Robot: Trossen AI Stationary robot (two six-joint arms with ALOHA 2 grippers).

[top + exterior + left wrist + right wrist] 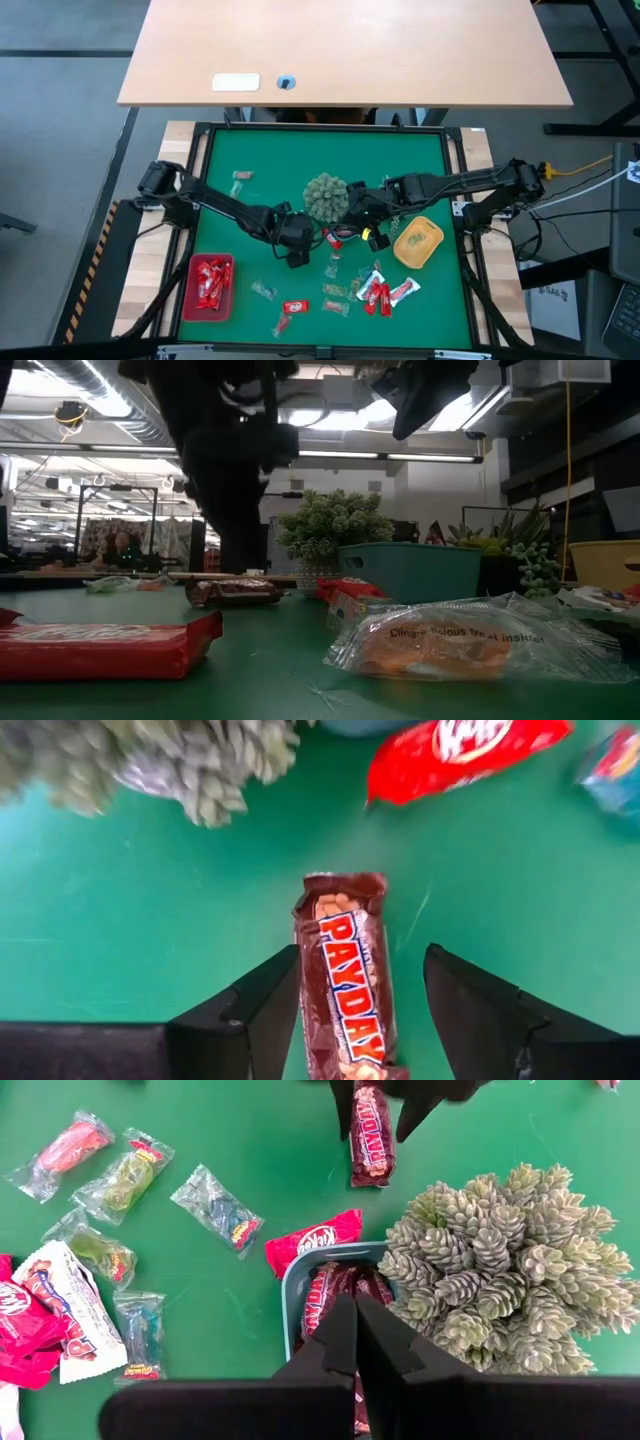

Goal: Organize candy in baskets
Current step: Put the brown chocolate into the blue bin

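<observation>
Left gripper [360, 1010] gapes wide, straddling the PayDay bar [345, 970] but not gripping it — judged, close squarely across its width. The pale blue basket [292, 1285] sits around four o'clock of it on the table; right gripper [357, 1342], pinched shut and empty, hovers over that basket.

Light: bright, even, from ceiling strips [330, 455] overhead.
Glare: shine on red wrappers [455, 750].
Blur: near plant [190, 760] soft; low view's close candy [470, 640] slightly hazy.
</observation>
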